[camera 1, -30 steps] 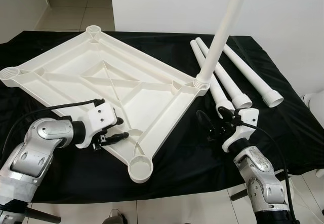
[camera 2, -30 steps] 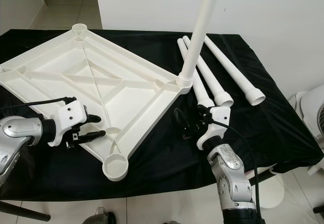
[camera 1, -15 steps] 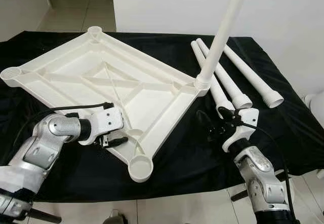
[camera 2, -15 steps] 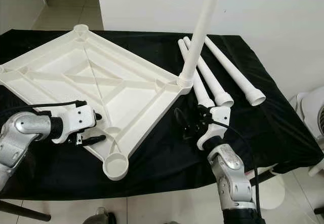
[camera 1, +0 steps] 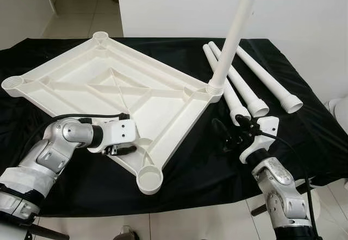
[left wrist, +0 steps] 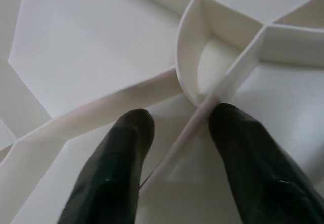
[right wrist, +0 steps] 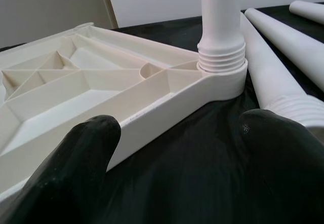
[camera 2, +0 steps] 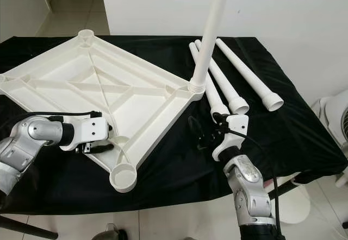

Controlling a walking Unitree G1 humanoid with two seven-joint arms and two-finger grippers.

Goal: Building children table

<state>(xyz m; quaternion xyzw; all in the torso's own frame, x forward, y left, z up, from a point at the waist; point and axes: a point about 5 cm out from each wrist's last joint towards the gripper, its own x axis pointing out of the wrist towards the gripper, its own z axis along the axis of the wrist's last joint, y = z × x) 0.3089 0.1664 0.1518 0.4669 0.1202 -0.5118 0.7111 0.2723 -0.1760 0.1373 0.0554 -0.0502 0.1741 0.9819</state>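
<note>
On the black-draped table point(camera 1: 304, 142) we see the white tabletop point(camera 1: 109, 82) lying underside up, one leg point(camera 1: 234, 33) standing in its corner socket. Our left tool point(left wrist: 172, 148) straddles a rib, fingers apart. Our right tool point(camera 1: 231, 137) hovers wide open beside three loose legs point(camera 1: 255, 82).

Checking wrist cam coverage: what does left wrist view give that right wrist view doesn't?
Left wrist view alone: the left gripper astride a thin rib, fingers open, by a curved pocket wall. Right wrist view alone: the screwed-in leg upright in its corner socket, loose legs on the black cloth, and the open right gripper off the part. Both: the white tabletop underside.
</note>
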